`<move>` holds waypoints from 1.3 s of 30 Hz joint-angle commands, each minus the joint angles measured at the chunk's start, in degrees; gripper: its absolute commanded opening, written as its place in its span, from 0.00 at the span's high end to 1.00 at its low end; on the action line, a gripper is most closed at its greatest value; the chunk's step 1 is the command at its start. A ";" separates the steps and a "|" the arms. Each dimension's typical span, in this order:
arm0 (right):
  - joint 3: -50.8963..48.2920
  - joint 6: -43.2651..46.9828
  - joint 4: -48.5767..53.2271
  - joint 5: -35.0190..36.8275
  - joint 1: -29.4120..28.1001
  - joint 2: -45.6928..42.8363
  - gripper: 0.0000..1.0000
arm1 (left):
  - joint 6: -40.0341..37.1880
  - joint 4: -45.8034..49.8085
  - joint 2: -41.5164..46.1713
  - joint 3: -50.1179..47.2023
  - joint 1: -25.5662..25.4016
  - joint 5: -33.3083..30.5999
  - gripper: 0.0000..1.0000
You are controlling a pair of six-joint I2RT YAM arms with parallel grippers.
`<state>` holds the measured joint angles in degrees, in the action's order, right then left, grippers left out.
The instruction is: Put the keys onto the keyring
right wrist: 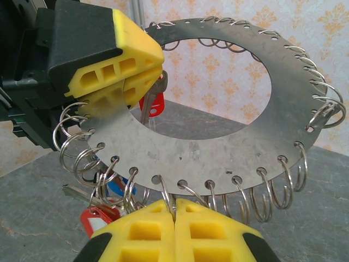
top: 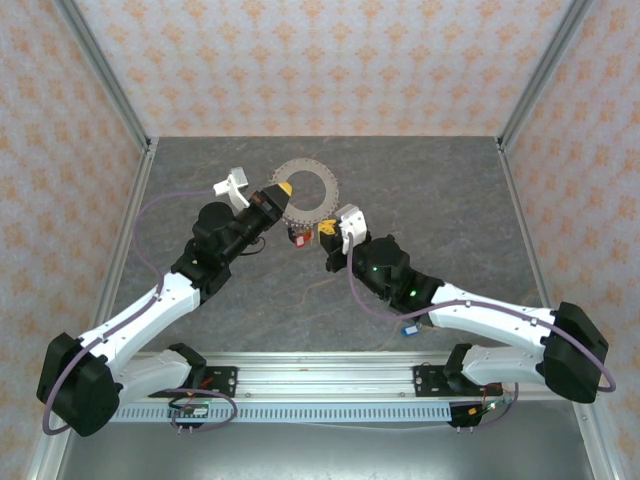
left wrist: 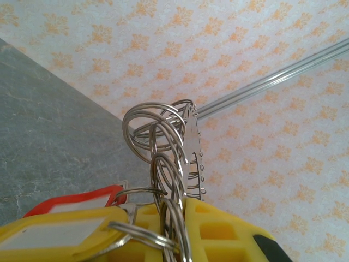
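Observation:
The keyring (top: 318, 178) is a flat grey disc with a wide hole, held tilted above the table between both arms. Wire split rings hang from holes round its rim (right wrist: 218, 147). My left gripper (top: 283, 190) is shut on the disc's left edge (right wrist: 128, 76); its view has the disc edge-on (left wrist: 193, 147). My right gripper (right wrist: 174, 210) is shut on one split ring at the lower rim. Keys hang from the rings: a red tag (right wrist: 98, 218), a blue tag (right wrist: 117, 185), a yellow tag (left wrist: 54, 232) and another red tag (left wrist: 71, 199).
A loose blue-tagged key (top: 410, 328) lies on the grey table (top: 430, 200) beside the right arm. Metal frame posts (top: 110, 90) and patterned walls enclose the table on three sides.

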<state>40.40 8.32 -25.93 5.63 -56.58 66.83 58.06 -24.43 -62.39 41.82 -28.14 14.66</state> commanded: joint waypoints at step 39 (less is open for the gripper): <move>2.63 -1.93 -2.10 5.40 0.81 -1.53 1.00 | -2.52 3.61 2.01 -0.76 -1.06 -3.22 0.93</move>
<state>41.98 7.77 -24.86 7.70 -56.60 67.64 57.69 -23.38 -61.56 41.82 -28.80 11.51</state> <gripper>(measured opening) 0.043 0.103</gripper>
